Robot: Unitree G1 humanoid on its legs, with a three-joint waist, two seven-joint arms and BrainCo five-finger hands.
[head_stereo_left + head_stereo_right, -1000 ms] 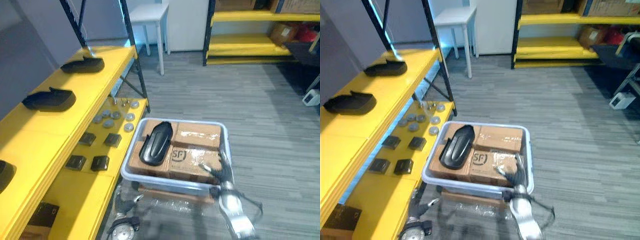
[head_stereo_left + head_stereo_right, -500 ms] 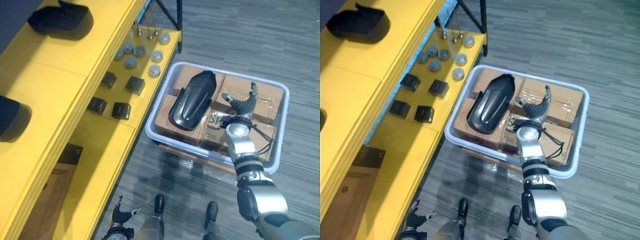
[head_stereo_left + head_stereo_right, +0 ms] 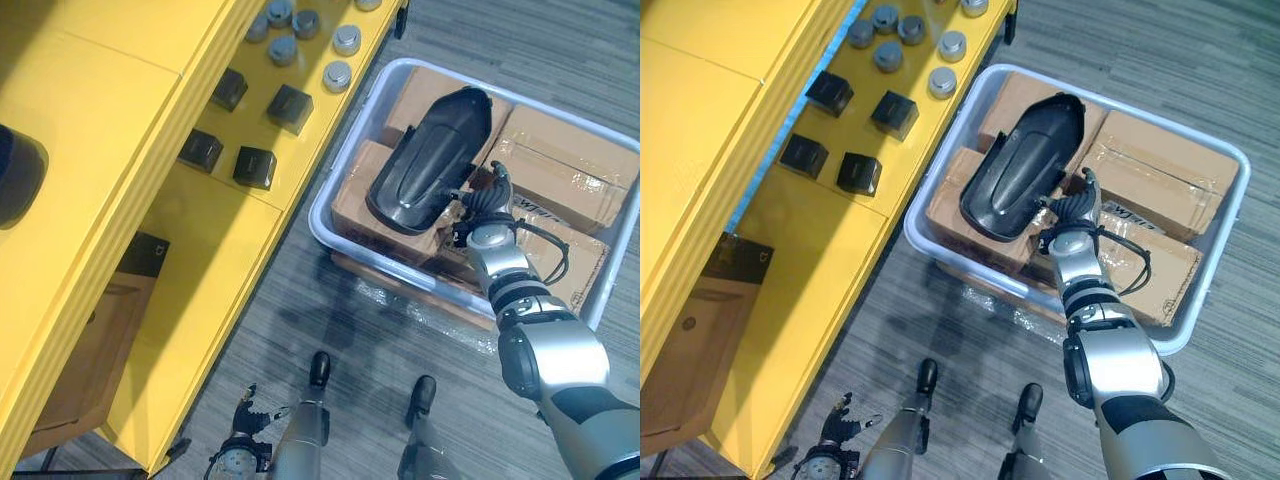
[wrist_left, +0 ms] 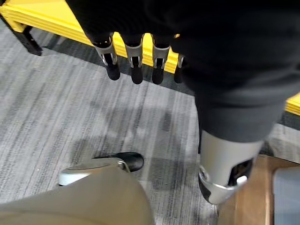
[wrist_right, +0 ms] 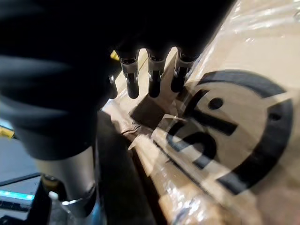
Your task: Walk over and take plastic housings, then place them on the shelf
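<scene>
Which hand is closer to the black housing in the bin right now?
Right. The right hand is over the boxes beside the black plastic housing; the left hand hangs low near the floor, away from the bin.

housing (image 3: 430,150): black | shelf (image 3: 95,135): yellow | boxes (image 3: 570,165): brown | floor (image 3: 330,335): grey, striped

centre right: right hand (image 3: 485,205) just beside black housing (image 3: 425,165), touching or not unclear | cardboard boxes (image 3: 560,165) pack the bin (image 3: 340,160) beneath | its rim walls the left side | lower shelf (image 3: 210,270) left of it: black blocks (image 3: 255,165) and grey discs (image 3: 337,75) crowd the top, bare yellow below | carpet (image 3: 340,320) open, lower centre
</scene>
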